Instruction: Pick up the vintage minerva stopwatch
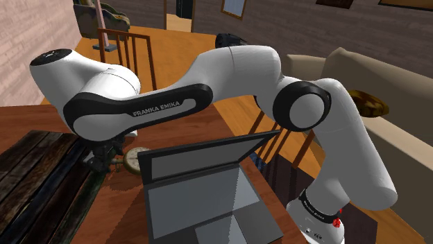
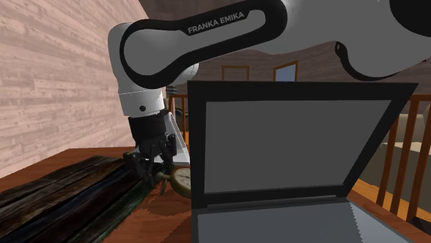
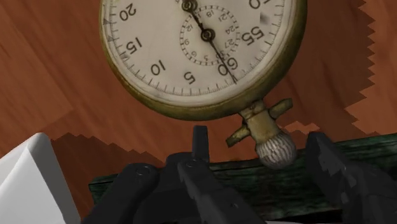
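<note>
Stopwatch [image 3: 197,51]: lies flat and face up on the brown wood surface [image 3: 57,83]. Round pale dial, black numerals, small inner dial, tarnished brass rim. Ribbed crown [image 3: 275,150] on a short stem, pointing toward the gripper [image 3: 259,137].

Gripper: hangs low over the surface, just short of the stopwatch rim. Black fingers [image 3: 331,168] spread apart. Crown sits in the gap between them, touching neither and nearer one of them. Holds nothing.

Dark boards [image 3: 292,188]: a green-edged strip laid on the surface, running under the fingers. Crown tip overlaps the strip's edge, while the dial rests on bare wood.

Shoulder view: stopwatch [image 1: 135,159] partly hidden under the arm [image 1: 139,104], just beside the left edge of the open laptop [image 1: 201,187]. Gripper [image 1: 100,158] on the stopwatch's left, over the border between dark boards [image 1: 35,173] and surface [image 1: 205,128]. Chair [image 1: 128,52] beyond the surface, sofa [image 1: 395,118] at right.

Second exterior view: stopwatch [image 2: 182,181] peeks out at the left edge of the laptop [image 2: 290,145] screen, close beside it. Gripper [image 2: 155,176] points down, tips right next to the stopwatch, at the edge of the dark boards [image 2: 62,186]. Pale brick wall [image 2: 48,90] at left.
</note>
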You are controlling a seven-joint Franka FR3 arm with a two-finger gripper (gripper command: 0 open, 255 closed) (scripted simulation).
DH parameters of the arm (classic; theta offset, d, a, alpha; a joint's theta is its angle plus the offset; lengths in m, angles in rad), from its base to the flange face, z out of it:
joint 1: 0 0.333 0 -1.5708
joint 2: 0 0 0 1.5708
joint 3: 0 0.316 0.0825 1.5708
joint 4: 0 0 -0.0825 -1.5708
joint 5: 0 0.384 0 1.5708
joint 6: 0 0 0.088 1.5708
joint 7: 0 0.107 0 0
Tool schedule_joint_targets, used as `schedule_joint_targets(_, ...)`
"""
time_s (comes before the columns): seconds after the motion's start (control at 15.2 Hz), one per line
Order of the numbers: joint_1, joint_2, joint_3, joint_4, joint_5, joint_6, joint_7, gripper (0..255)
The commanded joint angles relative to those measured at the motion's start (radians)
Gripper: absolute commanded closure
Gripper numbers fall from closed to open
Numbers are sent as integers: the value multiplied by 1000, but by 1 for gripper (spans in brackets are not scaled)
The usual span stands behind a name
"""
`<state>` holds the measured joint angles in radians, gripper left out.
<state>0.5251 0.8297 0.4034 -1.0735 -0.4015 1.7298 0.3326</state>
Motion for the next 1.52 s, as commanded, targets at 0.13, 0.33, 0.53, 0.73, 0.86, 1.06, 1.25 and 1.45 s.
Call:
schedule_joint_targets(0.13,-2,0,-1,-3,-1,3,0,255)
schedule_joint_targets(0.33,-2,1,-1,-3,-1,3,0,255)
schedule_joint_targets(0.53,-2,-1,0,-7,-1,5,2,255)
schedule_joint_targets(0.73,3,-9,2,21,3,-29,-5,255)
schedule_joint_targets(0.86,6,-12,3,42,5,-53,-10,255)
schedule_joint_targets(1.06,13,-15,3,79,8,-91,-18,255)
schedule_joint_targets(1.25,21,-14,3,123,9,-131,-26,255)
schedule_joint_targets(1.45,32,-9,2,175,10,-174,-35,255)
